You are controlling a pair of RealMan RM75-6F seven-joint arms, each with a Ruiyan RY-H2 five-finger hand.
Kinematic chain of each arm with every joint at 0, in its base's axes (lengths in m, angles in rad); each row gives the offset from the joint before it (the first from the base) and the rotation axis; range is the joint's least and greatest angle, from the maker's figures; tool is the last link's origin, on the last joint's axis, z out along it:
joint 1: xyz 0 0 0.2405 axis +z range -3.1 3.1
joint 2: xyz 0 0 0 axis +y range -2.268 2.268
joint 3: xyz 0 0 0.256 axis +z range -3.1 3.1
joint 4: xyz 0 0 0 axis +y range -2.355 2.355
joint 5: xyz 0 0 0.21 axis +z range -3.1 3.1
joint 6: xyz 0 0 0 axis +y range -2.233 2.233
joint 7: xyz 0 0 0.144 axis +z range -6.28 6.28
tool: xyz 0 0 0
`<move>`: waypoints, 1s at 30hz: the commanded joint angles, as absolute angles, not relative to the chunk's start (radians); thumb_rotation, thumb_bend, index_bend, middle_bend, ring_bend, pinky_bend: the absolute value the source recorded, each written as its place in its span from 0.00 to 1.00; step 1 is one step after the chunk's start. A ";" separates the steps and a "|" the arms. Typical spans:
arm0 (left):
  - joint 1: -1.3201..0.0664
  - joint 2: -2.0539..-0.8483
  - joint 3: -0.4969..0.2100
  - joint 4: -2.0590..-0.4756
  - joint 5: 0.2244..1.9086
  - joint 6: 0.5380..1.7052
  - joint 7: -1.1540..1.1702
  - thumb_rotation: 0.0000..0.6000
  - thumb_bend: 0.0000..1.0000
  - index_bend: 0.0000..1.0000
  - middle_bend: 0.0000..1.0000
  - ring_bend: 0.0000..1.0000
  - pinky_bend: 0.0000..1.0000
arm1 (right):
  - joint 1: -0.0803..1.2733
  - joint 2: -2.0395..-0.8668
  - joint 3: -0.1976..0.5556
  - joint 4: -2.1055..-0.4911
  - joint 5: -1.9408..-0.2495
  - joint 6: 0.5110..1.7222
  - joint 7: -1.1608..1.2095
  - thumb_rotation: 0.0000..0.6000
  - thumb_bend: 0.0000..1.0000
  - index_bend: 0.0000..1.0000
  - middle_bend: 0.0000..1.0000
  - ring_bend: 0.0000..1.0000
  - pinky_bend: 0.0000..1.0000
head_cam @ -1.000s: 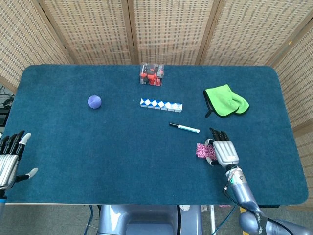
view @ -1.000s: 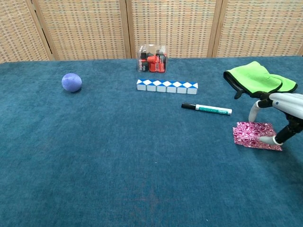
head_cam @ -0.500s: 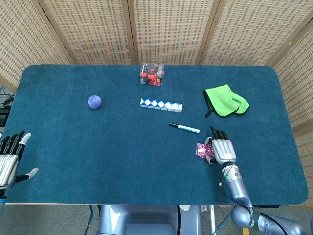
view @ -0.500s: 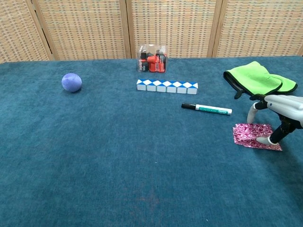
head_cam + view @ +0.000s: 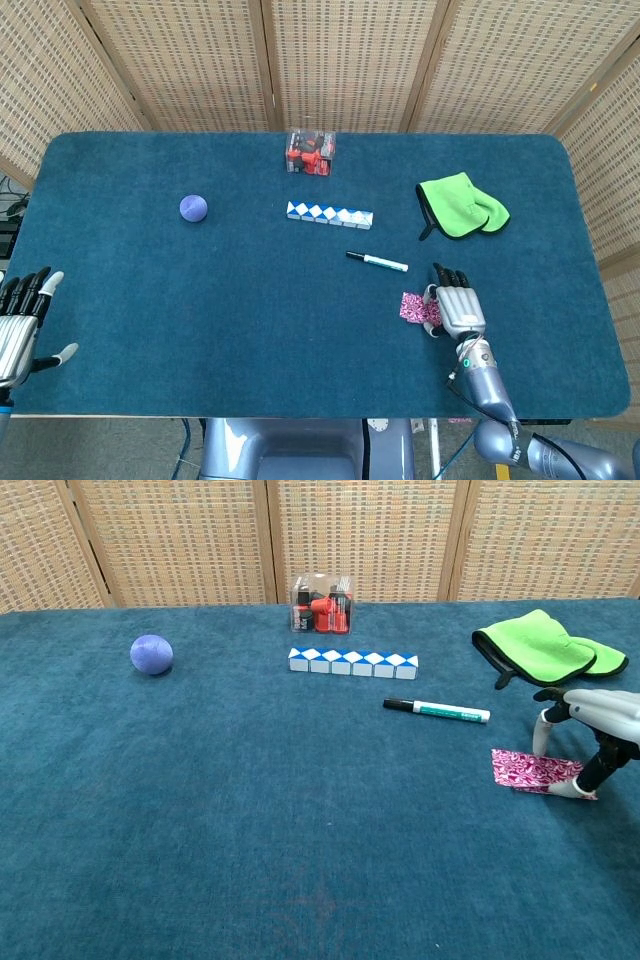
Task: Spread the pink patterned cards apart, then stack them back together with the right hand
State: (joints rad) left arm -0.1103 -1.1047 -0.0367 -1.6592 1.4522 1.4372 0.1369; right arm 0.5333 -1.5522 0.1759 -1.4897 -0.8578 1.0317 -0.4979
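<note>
Blue felt table (image 5: 250,300); wicker screens (image 5: 340,60) behind.

blue table (image 5: 250,300) carries ball (image 5: 193,207), marker (image 5: 377,262), green cloth (image 5: 462,205), cards (image 5: 412,307).

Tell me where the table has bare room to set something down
Widest bare patch: the near-left cloth in front of the purple ball and snake puzzle. The far-left corner is bare too. It's crowded on the right, where the marker, green cloth, pink cards and right hand cluster.
</note>
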 commanded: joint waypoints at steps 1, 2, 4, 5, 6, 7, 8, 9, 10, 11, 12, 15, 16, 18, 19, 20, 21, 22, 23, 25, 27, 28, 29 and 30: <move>-0.110 -1.105 -0.037 -1.660 1.452 1.437 0.137 1.00 0.00 0.00 0.00 0.00 0.00 | 0.535 -1.551 0.175 -1.490 -0.857 1.033 -0.495 1.00 0.26 0.38 0.00 0.00 0.04; -0.110 -1.105 -0.037 -1.660 1.452 1.437 0.136 1.00 0.00 0.00 0.00 0.00 0.00 | 0.535 -1.551 0.175 -1.490 -0.856 1.033 -0.494 1.00 0.26 0.38 0.00 0.00 0.04; -0.110 -1.105 -0.036 -1.659 1.453 1.438 0.136 1.00 0.00 0.00 0.00 0.00 0.00 | 0.537 -1.551 0.174 -1.489 -0.855 1.034 -0.493 1.00 0.26 0.37 0.00 0.00 0.04; -0.110 -1.104 -0.036 -1.659 1.453 1.438 0.135 1.00 0.00 0.00 0.00 0.00 0.00 | 0.538 -1.552 0.174 -1.489 -0.854 1.036 -0.493 1.00 0.26 0.36 0.00 0.00 0.04; -0.110 -1.104 -0.036 -1.659 1.453 1.438 0.135 1.00 0.00 0.00 0.00 0.00 0.00 | 0.539 -1.552 0.174 -1.489 -0.852 1.036 -0.493 1.00 0.26 0.35 0.00 0.00 0.04; -0.110 -1.104 -0.036 -1.659 1.453 1.438 0.135 1.00 0.00 0.00 0.00 0.00 0.00 | 0.540 -1.552 0.174 -1.489 -0.851 1.037 -0.493 1.00 0.26 0.35 0.00 0.00 0.04; -0.110 -1.104 -0.036 -1.659 1.453 1.438 0.135 1.00 0.00 0.00 0.00 0.00 0.00 | 0.541 -1.552 0.173 -1.490 -0.850 1.038 -0.493 1.00 0.26 0.35 0.00 0.00 0.04; -0.110 -1.104 -0.036 -1.659 1.453 1.438 0.135 1.00 0.00 0.00 0.00 0.00 0.00 | 0.541 -1.552 0.172 -1.490 -0.850 1.040 -0.494 1.00 0.26 0.34 0.00 0.00 0.04; -0.110 -1.104 -0.037 -1.659 1.453 1.438 0.135 1.00 0.00 0.00 0.00 0.00 0.00 | 0.542 -1.552 0.171 -1.491 -0.849 1.040 -0.494 1.00 0.26 0.34 0.00 0.00 0.04; -0.110 -1.104 -0.037 -1.660 1.452 1.437 0.136 1.00 0.00 0.00 0.00 0.00 0.00 | 0.543 -1.551 0.171 -1.493 -0.847 1.041 -0.495 1.00 0.26 0.33 0.00 0.00 0.04; -0.110 -1.104 -0.037 -1.660 1.452 1.438 0.136 1.00 0.00 0.00 0.00 0.00 0.00 | 0.543 -1.552 0.171 -1.493 -0.846 1.041 -0.495 1.00 0.26 0.32 0.00 0.00 0.04; -0.110 -1.105 -0.037 -1.660 1.453 1.438 0.135 1.00 0.00 0.00 0.00 0.00 0.00 | 0.546 -1.554 0.168 -1.493 -0.841 1.042 -0.498 1.00 0.26 0.31 0.00 0.00 0.04; -0.110 -1.104 -0.036 -1.660 1.453 1.438 0.135 1.00 0.00 0.00 0.00 0.00 0.00 | 0.547 -1.555 0.168 -1.494 -0.840 1.043 -0.498 1.00 0.26 0.31 0.00 0.00 0.04; -0.110 -1.104 -0.036 -1.660 1.453 1.438 0.134 1.00 0.00 0.00 0.00 0.00 0.00 | 0.548 -1.556 0.166 -1.494 -0.838 1.043 -0.500 1.00 0.26 0.28 0.00 0.00 0.04; -0.110 -1.104 -0.036 -1.660 1.453 1.438 0.134 1.00 0.00 0.00 0.00 0.00 0.00 | 0.548 -1.556 0.166 -1.494 -0.837 1.044 -0.500 1.00 0.26 0.28 0.00 0.00 0.04; -0.110 -1.104 -0.036 -1.659 1.454 1.438 0.134 1.00 0.00 0.00 0.00 0.00 0.00 | 0.548 -1.556 0.165 -1.494 -0.837 1.044 -0.501 1.00 0.26 0.27 0.00 0.00 0.04; -0.110 -1.104 -0.036 -1.659 1.454 1.438 0.133 1.00 0.00 0.00 0.00 0.00 0.00 | 0.549 -1.556 0.165 -1.495 -0.835 1.044 -0.501 1.00 0.26 0.27 0.00 0.00 0.04; -0.110 -1.104 -0.036 -1.659 1.454 1.438 0.133 1.00 0.00 0.00 0.00 0.00 0.00 | 0.549 -1.555 0.165 -1.497 -0.836 1.045 -0.500 1.00 0.26 0.27 0.00 0.00 0.04; -0.110 -1.104 -0.036 -1.659 1.454 1.438 0.133 1.00 0.00 0.00 0.00 0.00 0.00 | 0.549 -1.555 0.165 -1.499 -0.837 1.046 -0.498 1.00 0.26 0.27 0.00 0.00 0.04; -0.110 -1.104 -0.036 -1.659 1.453 1.437 0.133 1.00 0.00 0.00 0.00 0.00 0.00 | 0.545 -1.547 0.166 -1.512 -0.846 1.053 -0.488 1.00 0.26 0.27 0.00 0.00 0.04; -0.111 -1.104 -0.036 -1.659 1.453 1.436 0.133 1.00 0.00 0.00 0.00 0.00 0.00 | 0.537 -1.528 0.166 -1.542 -0.872 1.066 -0.469 1.00 0.26 0.27 0.00 0.00 0.04; -0.111 -1.104 -0.036 -1.659 1.452 1.436 0.133 1.00 0.00 0.00 0.00 0.00 0.00 | 0.532 -1.515 0.165 -1.560 -0.890 1.074 -0.457 1.00 0.26 0.27 0.00 0.00 0.04; -0.111 -1.104 -0.037 -1.660 1.452 1.436 0.133 1.00 0.00 0.00 0.00 0.00 0.00 | 0.525 -1.500 0.163 -1.580 -0.912 1.083 -0.444 1.00 0.26 0.27 0.00 0.00 0.04; -0.111 -1.104 -0.037 -1.660 1.452 1.435 0.133 1.00 0.00 0.00 0.00 0.00 0.00 | 0.515 -1.480 0.160 -1.604 -0.944 1.098 -0.425 1.00 0.26 0.27 0.00 0.00 0.04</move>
State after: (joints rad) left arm -0.1110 -1.1036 -0.0366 -1.6597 1.4517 1.4354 0.1326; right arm 0.5331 -1.5159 0.1643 -1.5607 -0.8929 1.0718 -0.4589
